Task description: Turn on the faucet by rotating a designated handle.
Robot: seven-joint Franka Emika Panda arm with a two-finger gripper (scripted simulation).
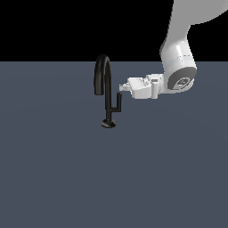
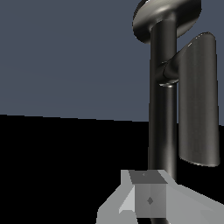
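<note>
- Exterior view: faucet (image 1: 106,91) upright on the grey counter (image 1: 53,169), small round base down, gooseneck arching toward that view's left.
- Handle (image 1: 117,103) branching off the stem toward that view's right, tip pointing up.
- Gripper (image 1: 120,87) level, coming from that view's right, tips just above the handle's top; contact unclear.
- Wrist view: stem (image 2: 162,109) and handle (image 2: 197,100) close ahead, one grey finger (image 2: 146,197) in the foreground.
- Jaws: spread or pressed together, cannot tell.

You see the black faucet (image 1: 107,89) upright on its round base, its small L-shaped handle (image 1: 118,103) branching toward the exterior view's right, tip upward.
</note>
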